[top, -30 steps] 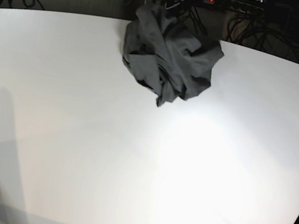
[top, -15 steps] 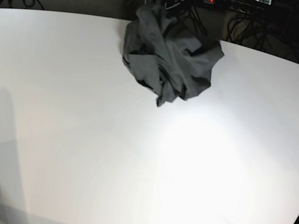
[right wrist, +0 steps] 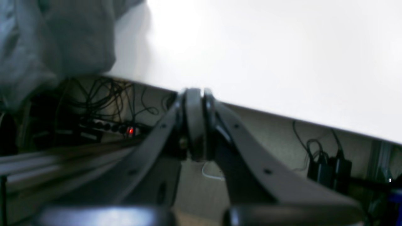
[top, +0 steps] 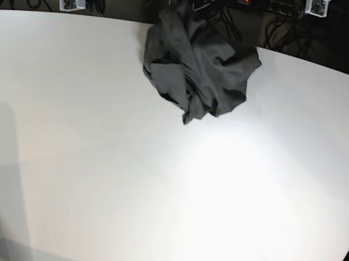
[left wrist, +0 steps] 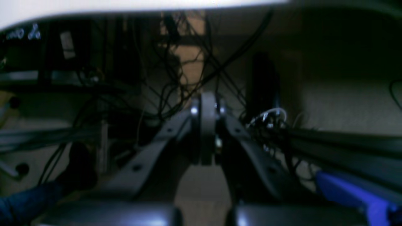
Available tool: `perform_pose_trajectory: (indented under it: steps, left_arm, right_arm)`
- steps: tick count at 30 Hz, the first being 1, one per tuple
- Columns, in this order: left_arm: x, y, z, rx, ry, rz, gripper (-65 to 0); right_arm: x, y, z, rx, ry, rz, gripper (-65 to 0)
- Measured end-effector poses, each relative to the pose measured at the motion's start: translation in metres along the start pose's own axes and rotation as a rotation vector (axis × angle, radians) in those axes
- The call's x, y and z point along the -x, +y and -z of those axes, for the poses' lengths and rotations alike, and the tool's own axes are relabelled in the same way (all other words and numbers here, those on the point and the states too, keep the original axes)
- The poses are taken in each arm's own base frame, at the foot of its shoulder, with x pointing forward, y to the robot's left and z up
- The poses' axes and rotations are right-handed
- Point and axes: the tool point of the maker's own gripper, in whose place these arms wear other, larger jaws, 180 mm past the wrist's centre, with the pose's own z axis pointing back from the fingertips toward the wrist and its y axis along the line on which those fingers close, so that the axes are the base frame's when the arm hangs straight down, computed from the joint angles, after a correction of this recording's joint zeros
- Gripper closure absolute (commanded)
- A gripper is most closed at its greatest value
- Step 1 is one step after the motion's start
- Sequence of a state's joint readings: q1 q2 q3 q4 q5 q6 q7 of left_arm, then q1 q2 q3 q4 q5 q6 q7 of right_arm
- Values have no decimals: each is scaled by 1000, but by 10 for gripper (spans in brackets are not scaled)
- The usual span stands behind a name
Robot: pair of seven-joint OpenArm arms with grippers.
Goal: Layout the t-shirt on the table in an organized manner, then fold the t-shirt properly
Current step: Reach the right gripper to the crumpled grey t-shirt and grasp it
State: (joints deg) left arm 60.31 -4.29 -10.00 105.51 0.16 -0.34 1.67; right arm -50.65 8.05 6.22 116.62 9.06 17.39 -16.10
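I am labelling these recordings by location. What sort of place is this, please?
Probably a robotics lab or workshop, not a home: a bare white table holding only a crumpled t-shirt, with tangled cables and a power strip on the floor behind it.

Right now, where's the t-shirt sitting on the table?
In the base view the t-shirt lies crumpled in a heap at the far edge of the table, about midway across, just below the blue part at the top of the frame.
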Motion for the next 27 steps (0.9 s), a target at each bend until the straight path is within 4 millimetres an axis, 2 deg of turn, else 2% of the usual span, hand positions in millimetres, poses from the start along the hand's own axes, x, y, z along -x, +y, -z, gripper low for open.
perform_pose_trajectory:
  steps: [5,13,20,23,27]
  left_arm:
    - [-17,-1,-3,-1,-42,-3,-2]
    - [-29,-2,-3,0,-72,-8,-4]
    - [-39,-1,-2,-1,-97,-8,-4]
    - [-40,-2,-2,0,-98,-8,-4]
    - [-40,-2,-2,-1,-98,-8,-5]
  right_arm:
    - [-13,26,4,-152,-46,-5,0]
    - [-52,27,21,-180,-159,9,-1]
    - [-84,89,33,-364,-248,-4,-4]
    - [-95,116,33,-447,-277,-13,-59]
    - [-96,131,31,-489,-279,-15,-186]
